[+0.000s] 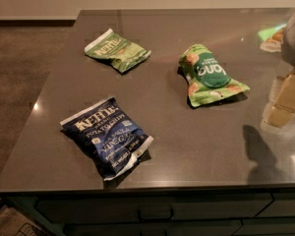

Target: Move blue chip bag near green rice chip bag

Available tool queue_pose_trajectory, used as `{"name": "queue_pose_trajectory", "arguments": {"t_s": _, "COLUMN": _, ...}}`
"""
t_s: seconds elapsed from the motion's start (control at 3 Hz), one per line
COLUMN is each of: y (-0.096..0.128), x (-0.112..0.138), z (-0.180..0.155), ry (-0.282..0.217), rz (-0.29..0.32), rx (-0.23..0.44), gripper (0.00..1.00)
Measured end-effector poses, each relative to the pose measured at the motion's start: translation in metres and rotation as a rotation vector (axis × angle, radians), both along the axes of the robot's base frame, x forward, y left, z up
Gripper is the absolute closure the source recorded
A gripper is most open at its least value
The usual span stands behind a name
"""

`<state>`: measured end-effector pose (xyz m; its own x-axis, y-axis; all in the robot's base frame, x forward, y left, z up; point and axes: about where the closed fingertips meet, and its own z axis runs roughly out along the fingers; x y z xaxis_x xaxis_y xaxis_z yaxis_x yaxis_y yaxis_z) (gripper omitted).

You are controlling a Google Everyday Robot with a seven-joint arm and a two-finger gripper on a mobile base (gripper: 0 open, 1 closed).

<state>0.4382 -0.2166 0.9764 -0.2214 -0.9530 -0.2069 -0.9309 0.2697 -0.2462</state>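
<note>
The blue chip bag (107, 135), dark navy with white "Kettle" lettering, lies flat near the front left of the dark counter (162, 146). The green rice chip bag (210, 75), bright green with a dark teal oval label, lies to the right of centre, further back. My gripper (283, 101) shows at the right edge as a grey body with tan parts below it, above the counter to the right of the green rice chip bag. It is far from the blue bag and holds nothing that I can see.
An olive-green Kettle bag (116, 50) lies at the back left of the counter. The counter's left edge drops to a brown carpeted floor (24, 68). Drawer fronts (157, 213) run below the front edge. My gripper's shadow (258, 151) falls at the front right.
</note>
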Motion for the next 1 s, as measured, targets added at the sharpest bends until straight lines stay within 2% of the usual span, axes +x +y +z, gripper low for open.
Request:
{"name": "queue_pose_trajectory", "arguments": {"t_s": 0.67, "y": 0.003, "x": 0.002, "z": 0.002, "ry": 0.01, "rz": 0.006, "rx": 0.008, "gripper": 0.0}}
{"name": "queue_pose_trajectory", "arguments": {"t_s": 1.0, "y": 0.034, "x": 0.003, "z": 0.001, "ry": 0.01, "rz": 0.082, "rx": 0.05, "gripper": 0.0}}
